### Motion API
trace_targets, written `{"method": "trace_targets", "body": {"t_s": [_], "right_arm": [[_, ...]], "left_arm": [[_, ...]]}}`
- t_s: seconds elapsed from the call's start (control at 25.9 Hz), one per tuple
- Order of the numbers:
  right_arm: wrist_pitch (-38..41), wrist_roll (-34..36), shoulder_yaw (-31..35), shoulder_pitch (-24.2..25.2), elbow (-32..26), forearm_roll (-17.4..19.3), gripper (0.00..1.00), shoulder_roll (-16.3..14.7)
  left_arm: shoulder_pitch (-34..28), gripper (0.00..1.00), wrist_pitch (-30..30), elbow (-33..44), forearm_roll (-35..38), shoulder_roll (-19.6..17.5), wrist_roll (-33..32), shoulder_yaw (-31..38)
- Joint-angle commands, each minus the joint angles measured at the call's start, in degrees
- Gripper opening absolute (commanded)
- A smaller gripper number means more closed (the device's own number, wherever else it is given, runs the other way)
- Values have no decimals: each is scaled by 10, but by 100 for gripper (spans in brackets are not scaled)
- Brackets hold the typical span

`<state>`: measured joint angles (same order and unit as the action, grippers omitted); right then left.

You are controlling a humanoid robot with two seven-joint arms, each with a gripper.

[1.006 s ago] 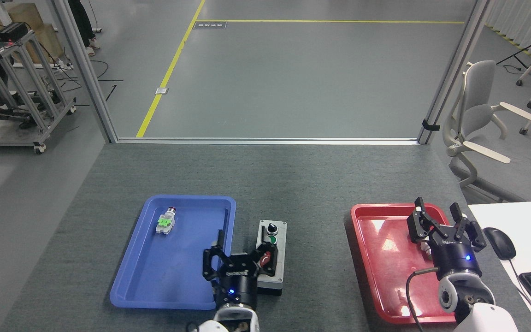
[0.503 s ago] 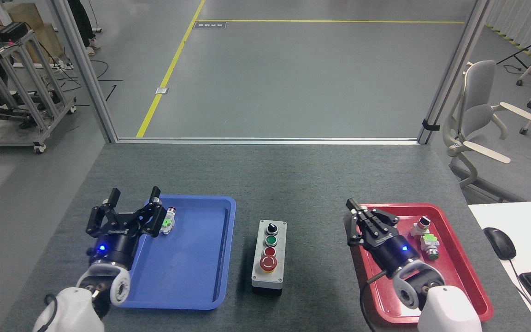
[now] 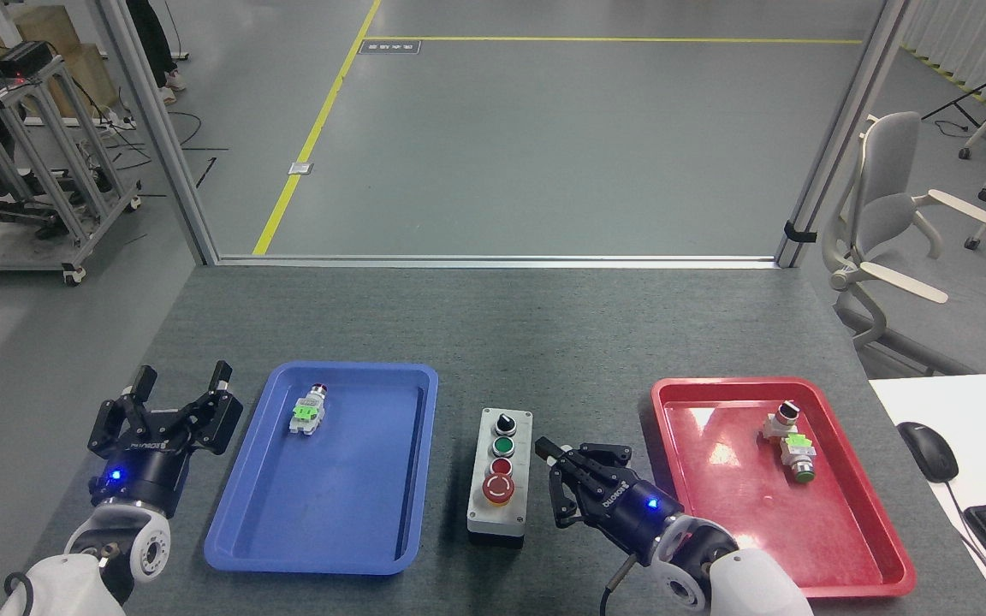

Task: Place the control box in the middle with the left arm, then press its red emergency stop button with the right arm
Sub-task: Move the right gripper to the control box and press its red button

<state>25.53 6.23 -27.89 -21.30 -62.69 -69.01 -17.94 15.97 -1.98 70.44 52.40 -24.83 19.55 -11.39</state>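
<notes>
While our right gripper (image 3: 555, 463), fingers together, points just beside the control box (image 3: 500, 476), our left gripper (image 3: 175, 402) stands spread; two trays.

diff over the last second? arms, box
Left end effector drew back left, past the blue tray, open. Right end effector swung left from over the red tray, closing, to beside the emergency stop button. Box and tray parts stayed put.

control box (image 3: 500, 475) flanked by open table, blue tray (image 3: 240, 530) left
</notes>
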Motion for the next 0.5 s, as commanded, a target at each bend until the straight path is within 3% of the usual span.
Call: {"method": "trace_targets", "body": {"t_s": [0.0,0.15,0.27,0.46], "right_arm": [[0,0,-2,-1,6,0,0,14],[0,1,-9,-1,9,0,0,24],[0,1,-18,-1,17,0,0,35],[0,1,-27,0,30,1,0,40]], "left_arm": [[-7,100,-20,1,6,0,0,2],[-29,100,-24,4,8,5,7,2],[-35,99,-21,19,17,36,7,-4],[-48,99,-19,16,112,74,0,-4]]}}
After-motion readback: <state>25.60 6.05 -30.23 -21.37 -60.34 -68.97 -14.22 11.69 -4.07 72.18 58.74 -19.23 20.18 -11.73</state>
